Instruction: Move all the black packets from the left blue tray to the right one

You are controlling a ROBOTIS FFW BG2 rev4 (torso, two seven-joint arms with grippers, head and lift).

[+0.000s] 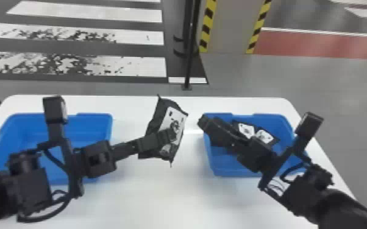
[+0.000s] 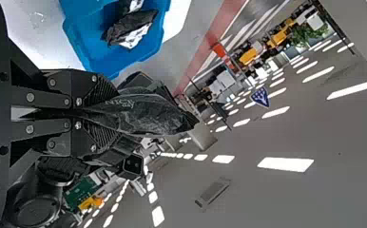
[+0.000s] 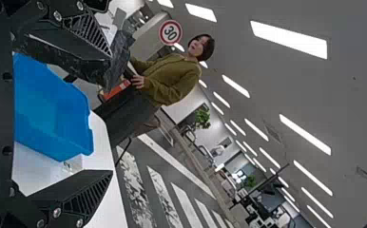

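Between the two trays in the head view, my left gripper is shut on a black packet with a white label, clear of the table. Seen from the left wrist, the gripper pinches the packet by one end. Over the left side of the right blue tray is my right gripper. In the right wrist view that gripper is open, its fingers spread wide. Black packets with white labels lie in the right tray, partly hidden by the right arm. The left blue tray sits under the left arm.
Both trays stand on a white table, whose far edge lies just behind them. A thin black post rises from the floor beyond. The right gripper is a short distance from the held packet.
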